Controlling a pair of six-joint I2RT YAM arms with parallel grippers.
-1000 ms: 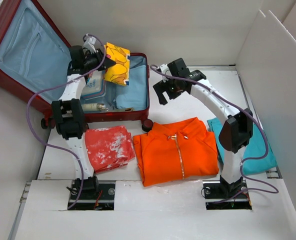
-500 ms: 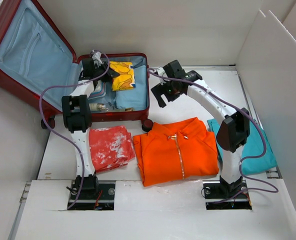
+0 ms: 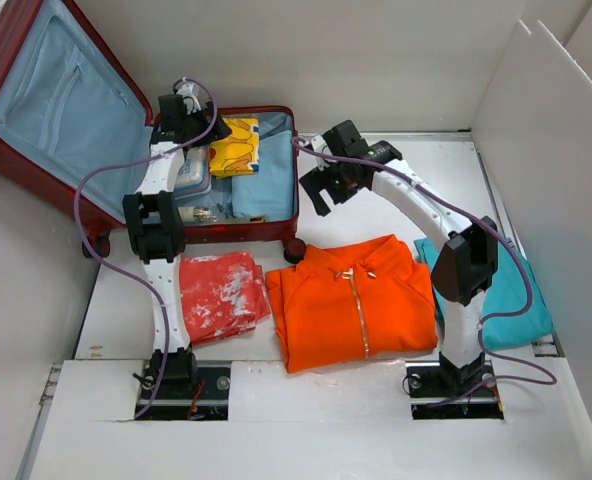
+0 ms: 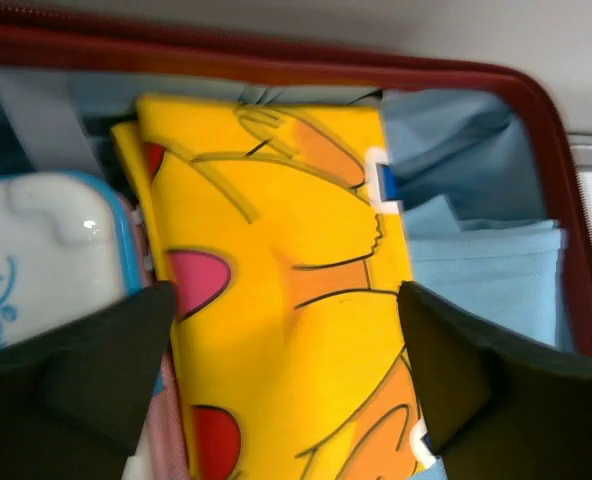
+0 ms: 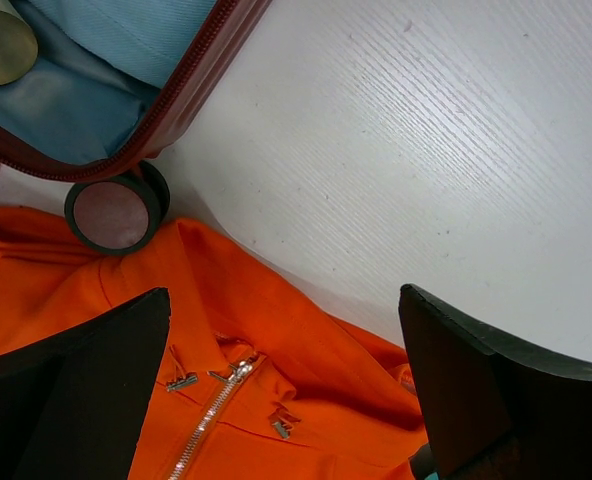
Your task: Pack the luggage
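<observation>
Your left gripper (image 4: 286, 385) hung, jaws apart, over the yellow cloth (image 4: 276, 230) laid flat in the luggage (image 3: 46, 100). Your right gripper (image 5: 286, 385) hovered wide and empty above the orange jacket (image 5: 226, 310), likely next.

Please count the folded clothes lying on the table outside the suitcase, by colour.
Red-and-white garment: 1
Orange jacket: 1
Teal garment: 1
Total outside the luggage: 3

white box (image 4: 46, 260), just outside the left gripper (image 4: 286, 330) finger on the view's left: blue script "Dis…", rest hidden by that finger
tag (image 4: 381, 180) on yellow cloth (image 4: 276, 260), ahead of the other finger: illegible
right wrist view: no text
</observation>
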